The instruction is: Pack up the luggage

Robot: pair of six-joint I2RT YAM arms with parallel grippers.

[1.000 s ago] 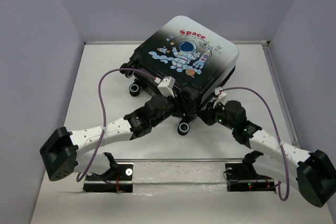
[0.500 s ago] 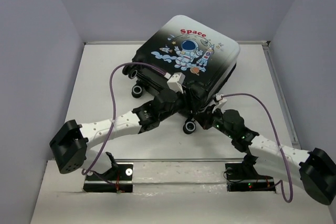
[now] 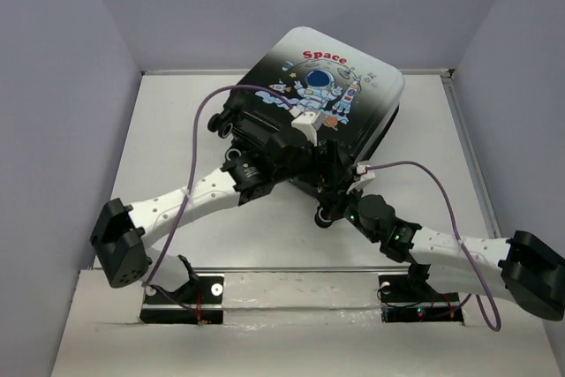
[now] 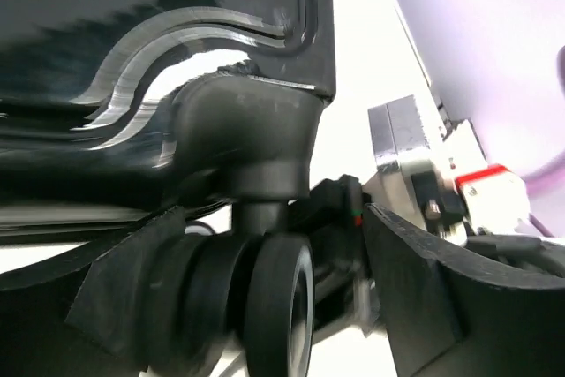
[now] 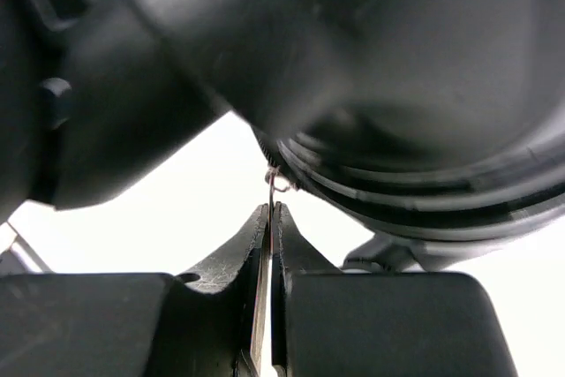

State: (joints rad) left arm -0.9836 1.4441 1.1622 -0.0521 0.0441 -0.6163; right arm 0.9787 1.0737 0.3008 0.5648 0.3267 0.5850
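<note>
The luggage (image 3: 322, 86) lies print-side up directly in front of both my grippers, and the shell appears closed. My left gripper (image 4: 274, 253) stands wide apart, with a black caster wheel (image 4: 278, 306) between its fingers, and I cannot see that it touches them. My right gripper (image 5: 271, 214) is pressed together on what I judge to be the thin zipper pull (image 5: 275, 181), just under the dark shell edge. To do this step well, I think I should draw the pull slowly along the seam, not away from it. The left gripper should hold the case so it does not roll or turn.
</note>
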